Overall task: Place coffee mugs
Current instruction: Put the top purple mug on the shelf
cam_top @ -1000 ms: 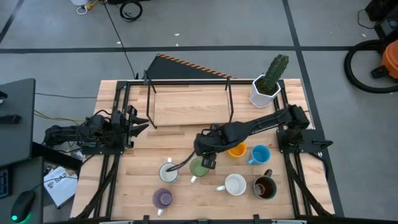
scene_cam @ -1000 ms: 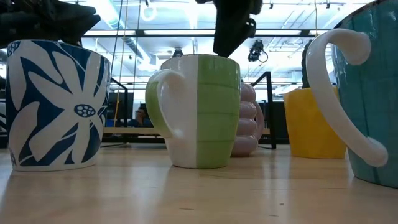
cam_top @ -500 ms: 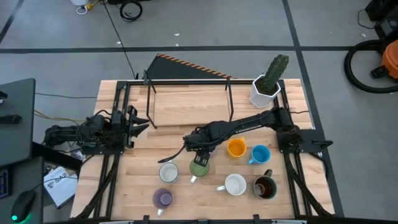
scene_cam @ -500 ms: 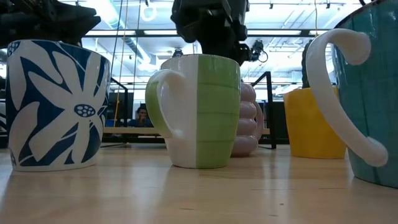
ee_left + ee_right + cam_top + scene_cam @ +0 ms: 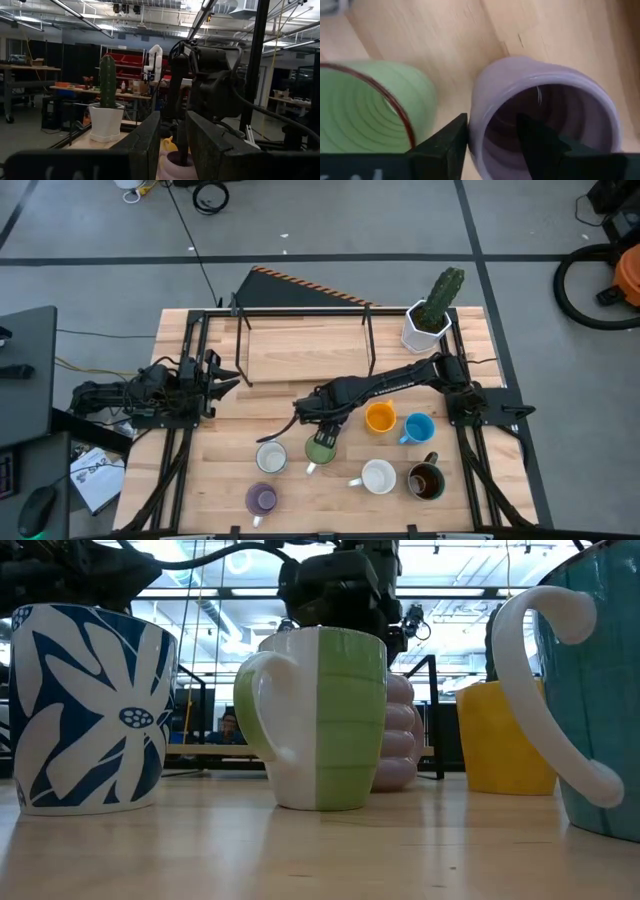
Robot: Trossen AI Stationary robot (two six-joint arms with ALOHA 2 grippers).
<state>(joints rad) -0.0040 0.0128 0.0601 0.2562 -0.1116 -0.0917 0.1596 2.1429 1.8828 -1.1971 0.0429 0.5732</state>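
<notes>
The right gripper (image 5: 322, 420) is extended to mid-table, directly over a lavender mug (image 5: 545, 120) that stands just behind the green mug (image 5: 319, 449). In the right wrist view one finger (image 5: 445, 145) sits outside the lavender rim and the other inside the bowl, straddling the wall with a gap showing; whether they are pressing the wall cannot be determined. Remaining mugs stand upright on the table (image 5: 290, 360): the orange mug (image 5: 380, 419) and blue mug (image 5: 418, 427) beside the gripper, a white mug (image 5: 378, 476) and dark brown mug (image 5: 426, 481) nearer the front edge, the patterned white mug (image 5: 271, 457) left of the green one, and a second lavender mug (image 5: 261, 498) at the front. The cactus pot (image 5: 428, 325) occupies the far right corner. The left gripper (image 5: 222, 375) is parked at the left edge, fingers slightly apart.
</notes>
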